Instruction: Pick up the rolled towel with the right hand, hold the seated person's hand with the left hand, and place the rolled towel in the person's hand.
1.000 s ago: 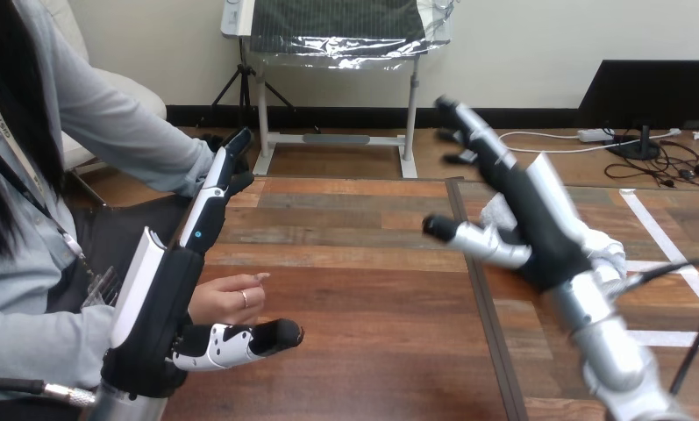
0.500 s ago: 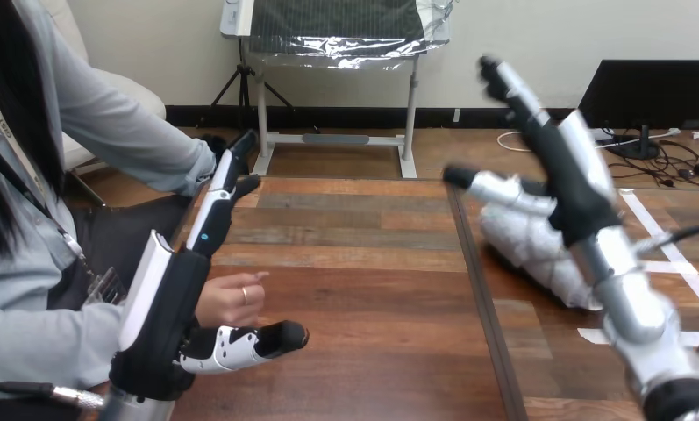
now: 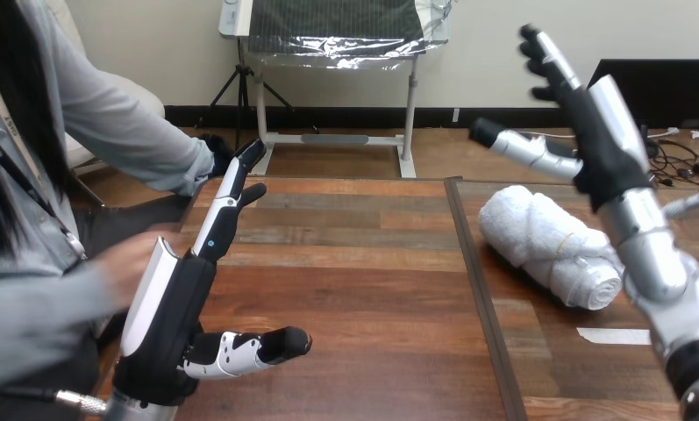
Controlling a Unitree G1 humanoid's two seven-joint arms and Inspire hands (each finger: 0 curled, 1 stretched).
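Up goes your right hand (image 3: pixel 595 149), clear of the white rolled terry towel (image 3: pixel 547 241), which lies untouched on the right of the wooden table (image 3: pixel 354 289). The hand's fingers are straight and empty, probably kept wide to wrap the roll. Your left hand (image 3: pixel 174 307) waits near left, fingers extended and holding nothing, ready as a cradle, but the person's hand (image 3: pixel 122 263) has drawn back left of it.

Robot lab: tape marks (image 3: pixel 613 335) on a wooden table (image 3: pixel 354 289)
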